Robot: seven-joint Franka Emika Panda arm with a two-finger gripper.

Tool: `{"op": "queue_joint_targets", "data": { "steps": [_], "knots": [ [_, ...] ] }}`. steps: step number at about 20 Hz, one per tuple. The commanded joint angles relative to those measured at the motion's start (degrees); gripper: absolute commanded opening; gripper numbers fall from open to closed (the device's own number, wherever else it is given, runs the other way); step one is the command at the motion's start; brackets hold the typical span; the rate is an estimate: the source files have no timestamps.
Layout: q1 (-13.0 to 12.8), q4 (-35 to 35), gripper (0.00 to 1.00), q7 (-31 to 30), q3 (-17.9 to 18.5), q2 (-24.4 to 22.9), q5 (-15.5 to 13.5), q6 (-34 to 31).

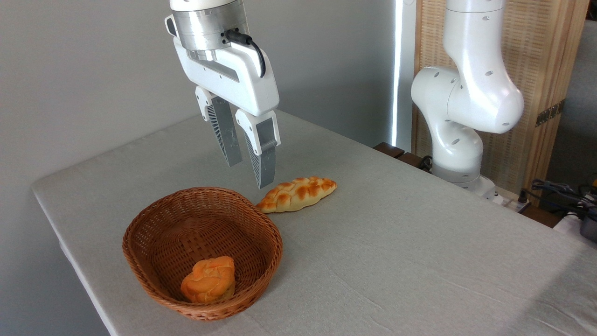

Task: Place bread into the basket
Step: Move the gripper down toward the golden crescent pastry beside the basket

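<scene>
The bread (pixel 297 193), a long braided loaf with browned patches, lies on the grey tablecloth just right of the basket's far rim. The basket (pixel 140 245) is an oval reddish-brown wicker one near the table's front left. My gripper (pixel 249 174) hangs open and empty in the air, above the basket's far rim and a little left of and above the loaf's left end. It touches nothing.
A small lumpy orange bun (pixel 208 280) sits inside the basket at its near side. The arm's white base (pixel 459 140) stands at the table's right far edge. Cables (pixel 559 191) lie beyond the right edge. A grey wall is behind.
</scene>
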Motion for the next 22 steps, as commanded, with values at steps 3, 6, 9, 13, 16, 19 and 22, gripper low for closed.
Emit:
{"op": "queue_joint_targets", "data": {
  "steps": [3, 6, 9, 13, 16, 19, 22],
  "knots": [
    [-0.2, -1.9, 1.0, -0.4, -0.1, -0.9, 0.1, 0.6],
    [-0.3, -1.9, 1.0, -0.4, -0.2, -0.9, 0.1, 0.5],
    [-0.4, -2.5, 1.0, -0.4, -0.2, -1.0, 0.1, 0.3],
    [-3.2, -7.0, 1.0, -0.4, -0.2, -3.5, 0.1, 0.4],
    [-6.8, -12.7, 1.0, -0.6, 0.2, -6.2, 0.0, 1.0],
    [-11.2, -20.9, 1.0, -0.4, 1.9, -11.0, 0.1, 2.8],
    [-19.0, -29.9, 1.0, -0.3, 8.4, -17.1, 0.1, 7.4]
  ]
}}
